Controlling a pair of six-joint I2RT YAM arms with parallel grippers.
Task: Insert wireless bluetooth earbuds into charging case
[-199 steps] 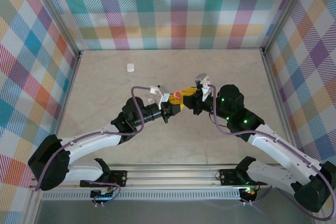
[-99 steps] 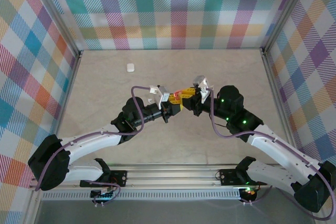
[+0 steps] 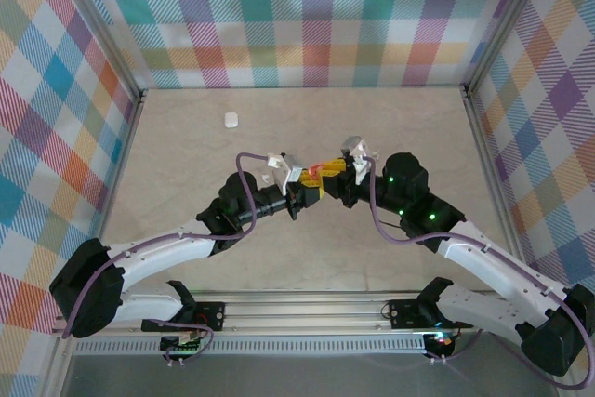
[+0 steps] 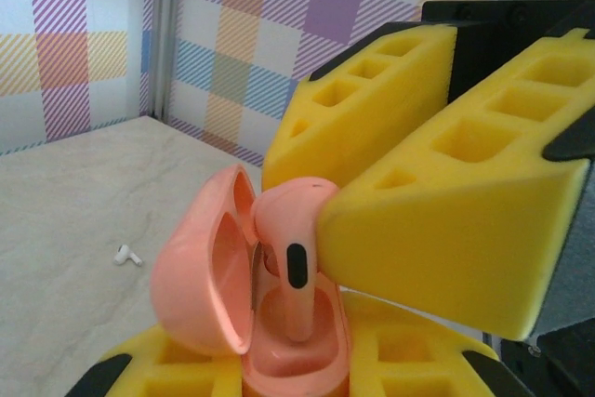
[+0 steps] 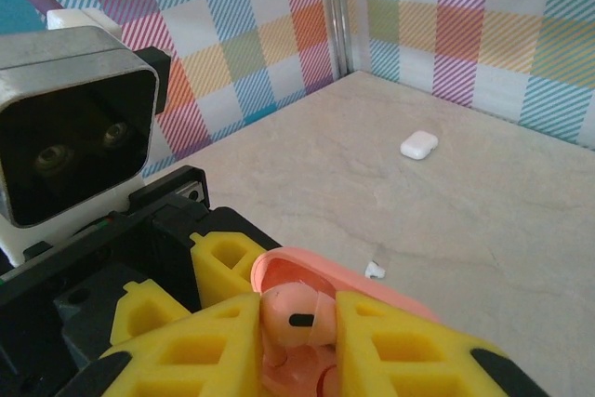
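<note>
Along the near edge of the tabletop (image 3: 186, 165) runs a ribbed aluminium rail (image 3: 297, 309). From it two arms (image 3: 158, 262) in glossy white and black shells reach inward, each trailing a purple cable (image 3: 244, 183). They meet near the middle of the tabletop.

The left end effector (image 4: 293, 374) is clenched on the base of a pink case (image 4: 200, 285), a smooth, rounded shell of shiny salmon plastic. Its lid stands hinged open, to the left in the left wrist view. The fingers (image 4: 177, 374) are blocky, matt yellow pieces cut with square pockets.

The right end effector (image 5: 297, 341) has the same yellow fingers and grasps a pink earbud (image 4: 290, 230) by its bulbous head, one finger on each side. The bud stands upright with its stem down in a socket of the case, and there is a dark oval mark on its face.

Beyond them a white earbud (image 5: 374, 270) lies alone on the bare tabletop. Farther on, toward the far left corner, sits a closed white case (image 3: 231, 120), a small smooth pebble shape.

The tabletop is pale beige with faint stone-like veining and a dull finish. Walls (image 3: 316, 16) printed in a bright plaid of pink, teal, orange and purple enclose it on three sides. Slim aluminium posts (image 3: 105, 39) stand at the far corners.
</note>
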